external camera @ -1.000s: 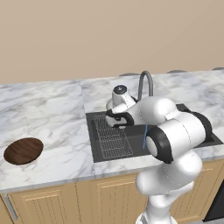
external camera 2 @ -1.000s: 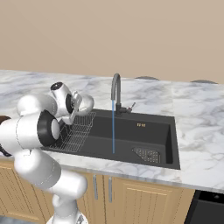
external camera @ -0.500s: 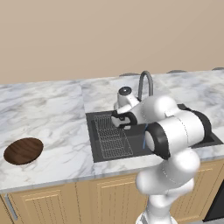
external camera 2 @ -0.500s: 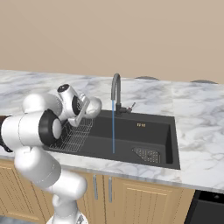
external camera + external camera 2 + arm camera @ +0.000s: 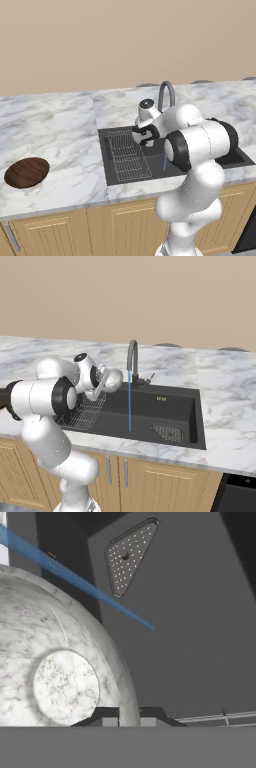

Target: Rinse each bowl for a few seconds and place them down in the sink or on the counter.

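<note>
My gripper (image 5: 103, 382) is shut on the rim of the small white-grey speckled bowl (image 5: 114, 379), holding it tilted over the left part of the black sink (image 5: 172, 404). In the hand view the bowl (image 5: 60, 662) shows its round foot, and its wall sits between my gripper's (image 5: 130, 719) fingertips. A blue water stream (image 5: 129, 401) falls from the arched faucet (image 5: 132, 358) just right of the bowl. The dark brown wood-grain bowl (image 5: 26, 172) lies on the marble counter (image 5: 65, 130), far left of my gripper (image 5: 144, 136).
A wire rack (image 5: 127, 155) covers the sink's left floor below the hand. The perforated drain cover (image 5: 127, 557) lies at the basin's right front. A beige wall backs the counter. Wooden cabinet doors (image 5: 150, 481) run below.
The hand has carried the speckled bowl to the right over the rack, closer to the water stream. The brown bowl has not moved.
</note>
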